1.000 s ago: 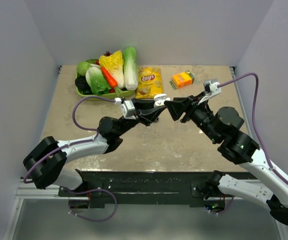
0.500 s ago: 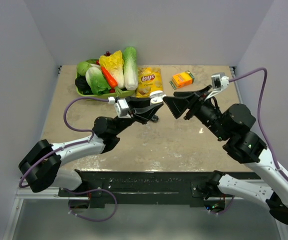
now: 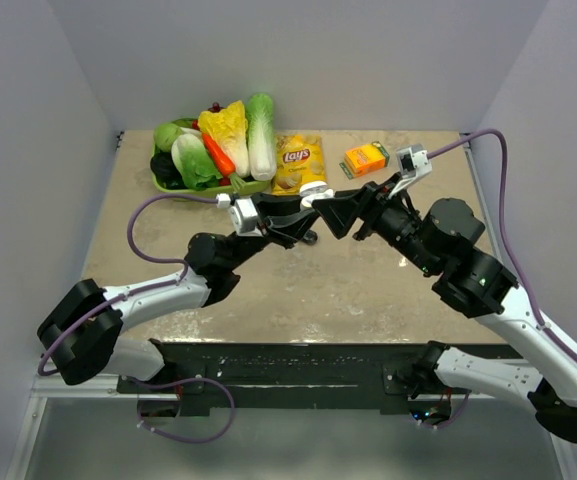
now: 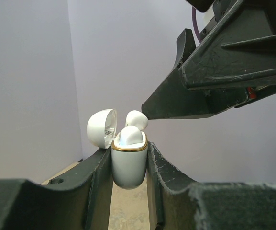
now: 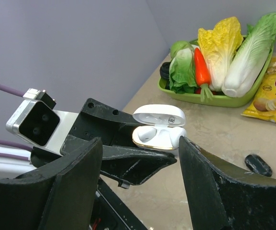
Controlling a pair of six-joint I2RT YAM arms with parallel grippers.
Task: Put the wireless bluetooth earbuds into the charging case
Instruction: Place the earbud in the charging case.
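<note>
The left claw (image 4: 128,149) is staying clamped on the white charging case (image 4: 127,168), holding it upright above the table (image 3: 298,295) with its lid (image 4: 102,127) swung open to one side. Two white rounded earbuds (image 4: 132,135) are poking up past the case's gold rim, the rear one sitting higher. The right claw (image 5: 140,143) is standing wide open and gripping nothing. Half a second ago it was drawn back to the right with a fingertip still close beside the case, and now it is reaching in again, one fingertip right against the rear earbud. A small black oval piece (image 5: 258,165) is lying on the table, apart from the case.
</note>
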